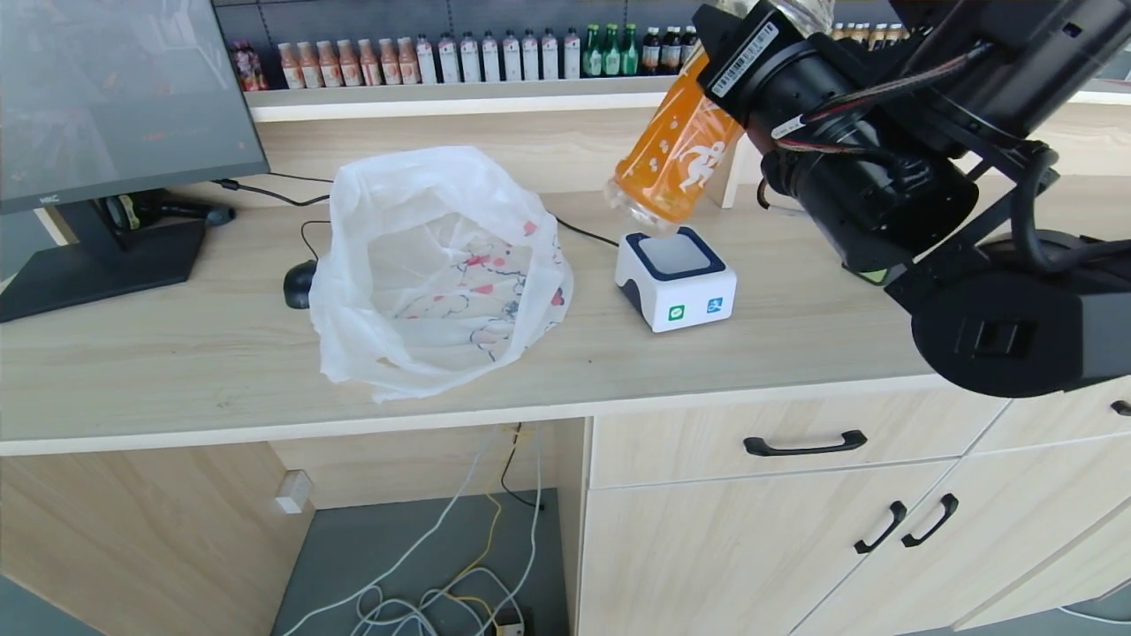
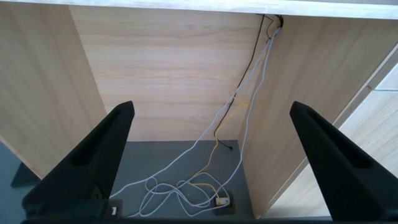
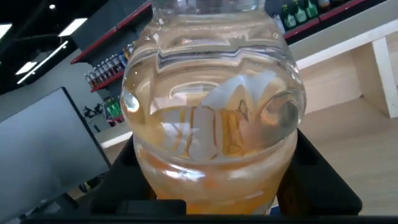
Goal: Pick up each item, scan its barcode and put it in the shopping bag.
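Observation:
My right gripper (image 3: 214,196) is shut on an orange drink bottle (image 1: 676,155). The bottle (image 3: 211,106) hangs tilted, its lower end just above the dark window of the white barcode scanner box (image 1: 676,278) on the counter. The white plastic shopping bag (image 1: 437,265) stands open to the left of the scanner box, with nothing visible inside. My left gripper (image 2: 211,168) is open and holds nothing; it sits low, below the countertop, facing the recess with loose cables (image 2: 205,186).
A monitor (image 1: 115,97) stands at the counter's left end, with a black mouse (image 1: 299,283) beside the bag. Several bottles line a shelf (image 1: 459,57) behind the counter. Drawers with black handles (image 1: 804,444) are below on the right.

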### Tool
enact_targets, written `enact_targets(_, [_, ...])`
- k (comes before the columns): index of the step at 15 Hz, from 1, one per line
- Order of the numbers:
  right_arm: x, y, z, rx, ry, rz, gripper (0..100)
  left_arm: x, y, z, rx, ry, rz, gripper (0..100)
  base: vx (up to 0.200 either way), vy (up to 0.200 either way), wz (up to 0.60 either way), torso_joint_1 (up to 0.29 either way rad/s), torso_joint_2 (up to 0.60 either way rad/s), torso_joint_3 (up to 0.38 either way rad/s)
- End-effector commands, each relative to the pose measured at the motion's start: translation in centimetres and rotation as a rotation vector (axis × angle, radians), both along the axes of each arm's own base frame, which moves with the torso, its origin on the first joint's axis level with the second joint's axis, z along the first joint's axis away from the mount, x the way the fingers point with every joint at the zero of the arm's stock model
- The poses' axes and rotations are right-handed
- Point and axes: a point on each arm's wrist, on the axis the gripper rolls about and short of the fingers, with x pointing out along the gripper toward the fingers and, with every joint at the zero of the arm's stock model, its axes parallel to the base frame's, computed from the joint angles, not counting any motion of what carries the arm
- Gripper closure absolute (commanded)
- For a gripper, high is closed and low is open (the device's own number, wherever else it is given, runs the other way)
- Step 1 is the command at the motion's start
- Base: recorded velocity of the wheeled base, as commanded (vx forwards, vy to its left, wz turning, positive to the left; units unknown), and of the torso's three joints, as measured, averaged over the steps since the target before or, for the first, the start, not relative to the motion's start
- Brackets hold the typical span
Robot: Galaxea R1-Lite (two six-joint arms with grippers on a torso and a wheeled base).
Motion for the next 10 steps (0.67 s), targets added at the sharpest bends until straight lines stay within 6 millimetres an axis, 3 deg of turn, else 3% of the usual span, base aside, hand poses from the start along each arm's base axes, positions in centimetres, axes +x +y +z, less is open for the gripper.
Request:
enact_targets(1, [1.2,-0.5,-0.4,0.047,0.017,-0.004,100,0.0,0.0,0.0,0.000,-0.001,0.000,0,0.000,0.000,0.00,0.000,0.00,0.000])
enact_targets(5, [2.7,-1.9,-0.5,0.172,0.040,0.033,100,0.0,0.0,0.0,0.000,-0.001,0.000,0,0.000,0.000,0.00,0.000,0.00,0.000])
enact_targets(10, [4.2,-2.0,-1.7,0.261,0.083,0.112,100,0.0,0.0,0.0,0.000,-0.001,0.000,0,0.000,0.000,0.00,0.000,0.00,0.000])
